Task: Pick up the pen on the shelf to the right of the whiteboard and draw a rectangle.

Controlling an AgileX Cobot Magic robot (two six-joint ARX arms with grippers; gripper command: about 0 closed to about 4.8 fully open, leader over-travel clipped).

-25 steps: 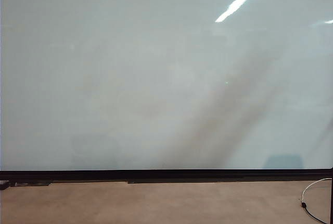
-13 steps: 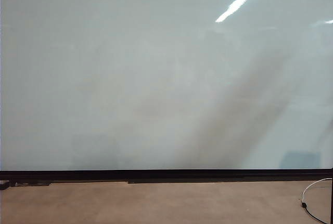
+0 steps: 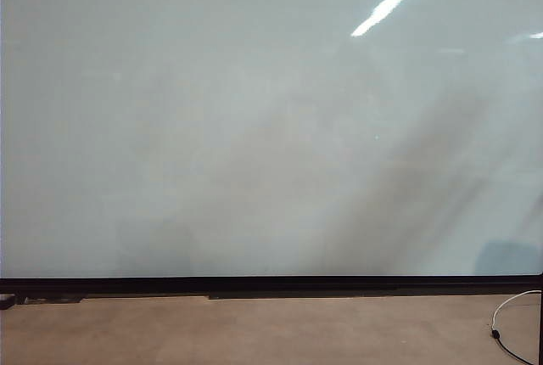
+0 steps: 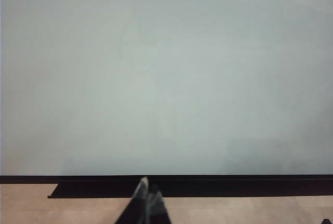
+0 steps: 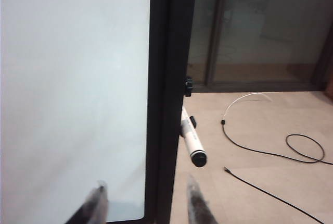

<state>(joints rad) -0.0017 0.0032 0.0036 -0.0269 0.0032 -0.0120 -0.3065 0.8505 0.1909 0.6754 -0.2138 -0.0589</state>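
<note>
Rightward across the whiteboard point(image 3: 170, 85) slid the arm's shadow, and now the right gripper point(image 5: 146, 202), jaws spread empty, faces the pen point(image 5: 191, 139) just ahead, while the left gripper point(image 4: 147, 203), fingertips together, idles low before the board.

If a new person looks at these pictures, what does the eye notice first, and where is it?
First comes the huge pale whiteboard, blank, filling nearly the whole exterior view above the brown floor. Next, in the right wrist view, the white pen sticks out beside the board's black frame, with the open right gripper just short of it. The left gripper sits shut, facing the board.
</note>
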